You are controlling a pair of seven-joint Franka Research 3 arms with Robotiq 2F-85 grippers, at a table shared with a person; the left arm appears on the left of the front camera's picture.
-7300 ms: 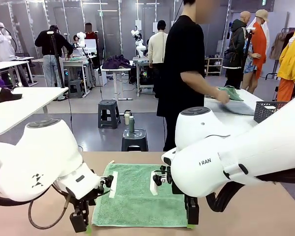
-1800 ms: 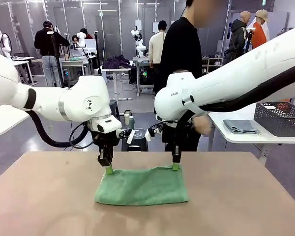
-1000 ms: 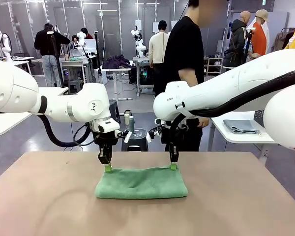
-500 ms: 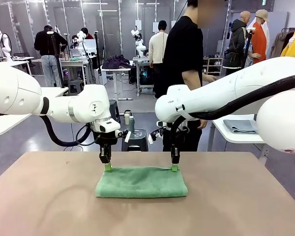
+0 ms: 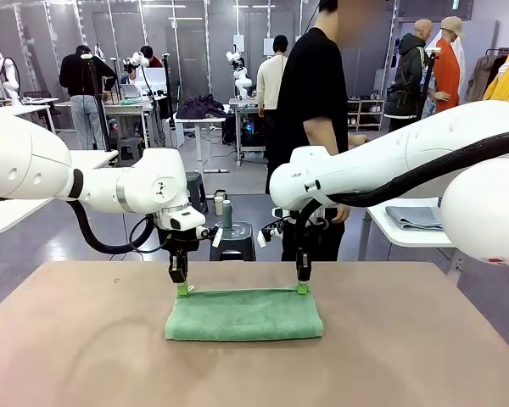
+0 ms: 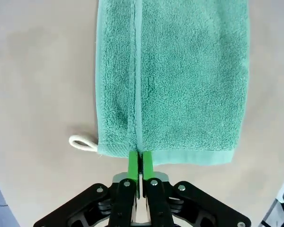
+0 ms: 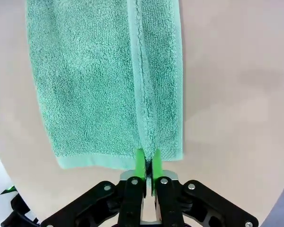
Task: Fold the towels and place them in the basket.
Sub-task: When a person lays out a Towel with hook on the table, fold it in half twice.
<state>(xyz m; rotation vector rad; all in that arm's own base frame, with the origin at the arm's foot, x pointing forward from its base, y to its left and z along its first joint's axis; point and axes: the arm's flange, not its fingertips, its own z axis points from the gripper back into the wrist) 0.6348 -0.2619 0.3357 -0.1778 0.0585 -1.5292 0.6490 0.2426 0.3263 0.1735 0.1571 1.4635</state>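
A mint-green towel [image 5: 243,315] lies folded in half on the brown table [image 5: 85,356], with its folded edge on the near side. My left gripper [image 5: 182,290] is shut on the towel's far left corner, and my right gripper [image 5: 302,288] is shut on its far right corner. In the left wrist view the green pads [image 6: 134,165] pinch the hem of the towel [image 6: 180,80], and a white loop tag [image 6: 81,143] sticks out beside them. The right wrist view has the pads [image 7: 140,163] closed on the layered edge of the towel [image 7: 99,80]. My right arm hides the basket.
A person in black [image 5: 318,102] stands just past the table's far edge. A folded grey-green cloth [image 5: 416,218] rests on the white side table [image 5: 407,237] at the right. A stool with bottles [image 5: 231,237] stands behind the table. Bare tabletop surrounds the towel.
The towel, flat and open several seconds ago, is folded in half with both grippers at its far edge. Over the last second the grippers settled slightly lower and the fold flattened.
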